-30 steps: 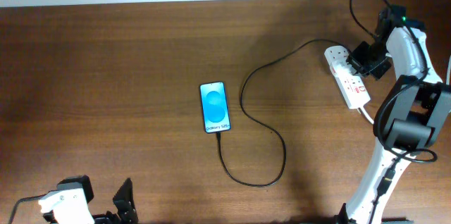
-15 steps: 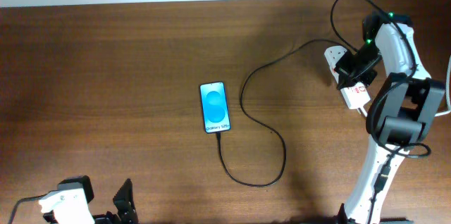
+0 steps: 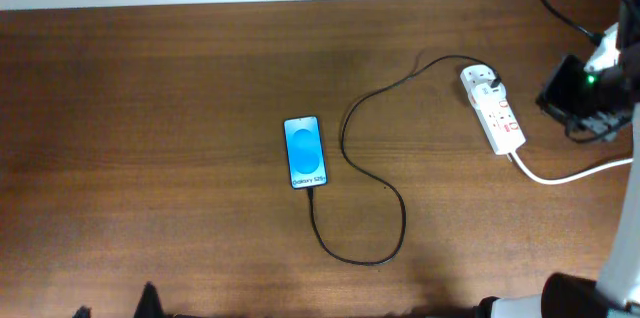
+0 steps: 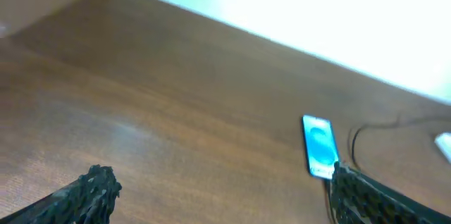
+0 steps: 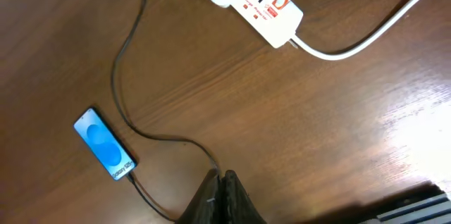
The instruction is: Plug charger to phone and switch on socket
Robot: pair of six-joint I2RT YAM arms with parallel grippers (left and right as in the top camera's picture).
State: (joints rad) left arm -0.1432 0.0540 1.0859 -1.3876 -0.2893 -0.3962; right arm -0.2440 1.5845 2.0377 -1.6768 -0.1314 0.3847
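Observation:
The phone (image 3: 306,152) lies flat mid-table, blue screen lit, and shows in the right wrist view (image 5: 104,144) and the left wrist view (image 4: 320,146). The black charger cable (image 3: 390,193) runs from the phone's near end in a loop to the white socket (image 3: 492,108), where a plug sits in its far end. The socket's red switches show in the right wrist view (image 5: 257,0). My right gripper (image 5: 224,182) is shut and empty, raised above the table, right of the socket. My left gripper (image 4: 225,199) is open and empty, far from the phone.
The thick white mains cord (image 3: 560,173) trails from the socket off the right edge. My right arm (image 3: 580,88) hangs at the right edge. The wooden table (image 3: 150,108) ends at a pale wall along the back.
My right gripper has lifted off the socket and swung away to the right. My left arm has drawn back, almost out of the overhead view.

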